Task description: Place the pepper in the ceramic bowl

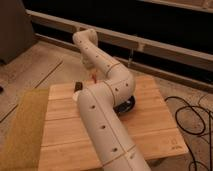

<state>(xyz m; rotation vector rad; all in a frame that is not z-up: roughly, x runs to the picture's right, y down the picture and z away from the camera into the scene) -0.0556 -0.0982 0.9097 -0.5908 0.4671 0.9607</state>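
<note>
My white arm reaches from the bottom of the camera view over the wooden table (150,130), bends at the elbow and runs back to the far left. The gripper (92,74) hangs down from the wrist there, above the table's back edge. It is shut on the small orange-red pepper (94,78), which peeks out below it. The glossy black ceramic bowl (129,106) sits mid-table, to the right of the gripper. The elbow hides most of it, so only its right rim shows.
A dark brown block (78,87) lies on the table just left of the gripper. A yellowish mat (22,130) borders the table's left side. Black cables (192,117) lie on the floor at the right. A low wall runs behind the table.
</note>
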